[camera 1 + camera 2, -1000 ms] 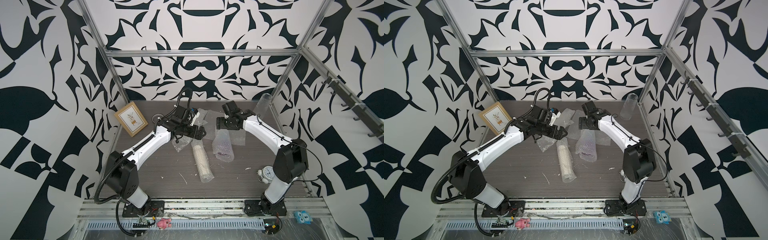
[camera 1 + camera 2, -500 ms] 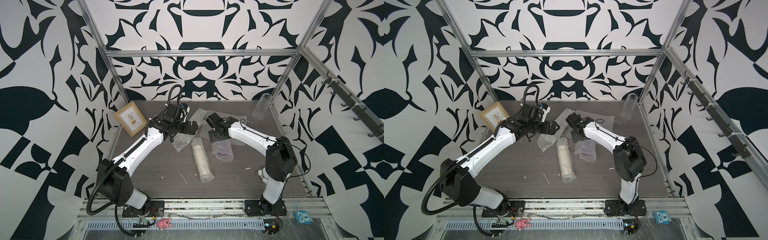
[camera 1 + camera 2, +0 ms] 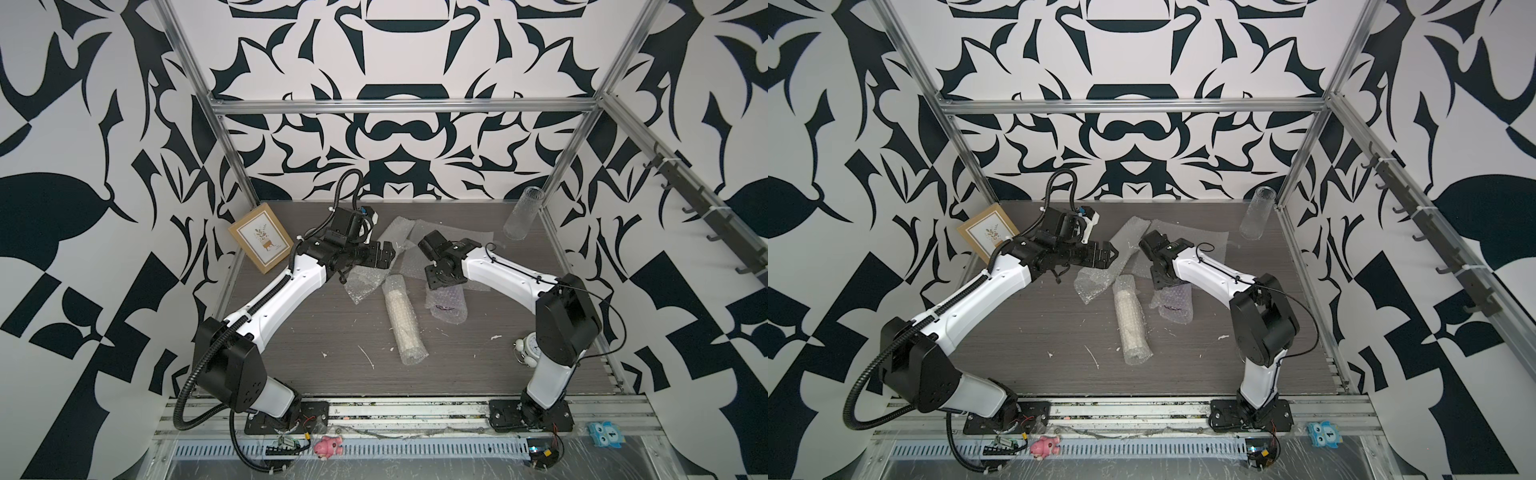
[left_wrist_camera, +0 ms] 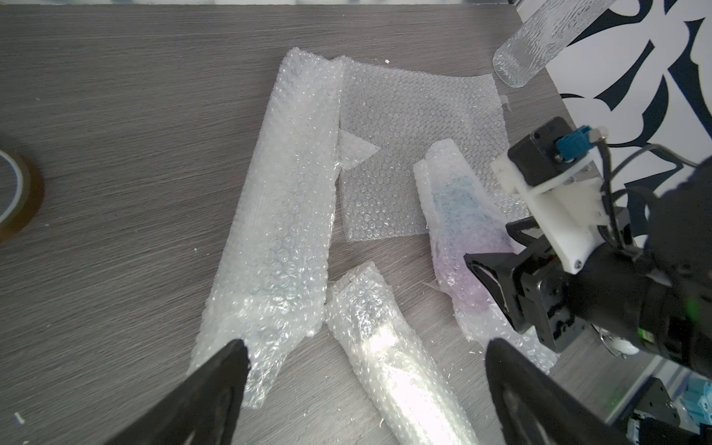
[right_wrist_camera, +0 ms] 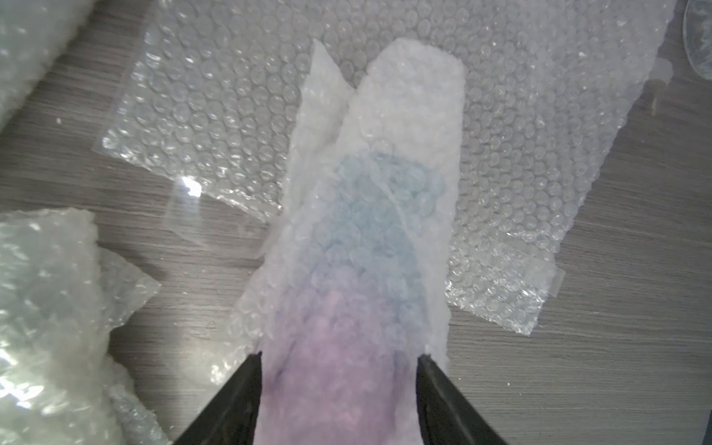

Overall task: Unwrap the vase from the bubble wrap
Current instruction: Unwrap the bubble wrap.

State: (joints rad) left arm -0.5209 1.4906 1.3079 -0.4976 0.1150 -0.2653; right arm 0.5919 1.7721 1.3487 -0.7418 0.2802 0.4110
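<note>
Flanking the soft, crinkly, blue-purple bubble-wrapped bundle (image 5: 370, 231), the right claw (image 5: 339, 357) is part-closed, grip unclear; probably fragile, best held mid-body; left claw (image 4: 368, 343) is spread, empty.

1. Framed plant print (image 3: 260, 237): propped against the side wall, out past the left hand (image 3: 390, 254).
2. Clear ribbed glass cylinder (image 3: 520, 214): in the far corner, well beyond the right hand (image 3: 444, 287).
3. White alarm clock (image 3: 528, 348): on the grey bench (image 3: 332, 332), well behind the right hand, partly hidden.
4. Brown tape roll (image 4: 15, 192): flat on the bench, well apart from the left hand, cut off at the picture's edge.
5. Pink pig toy (image 3: 327, 446) and blue owl toy (image 3: 604, 434): on the front rail, far behind both hands.
6. Hook rail (image 3: 706, 216): on the wall outside the right hand.
</note>
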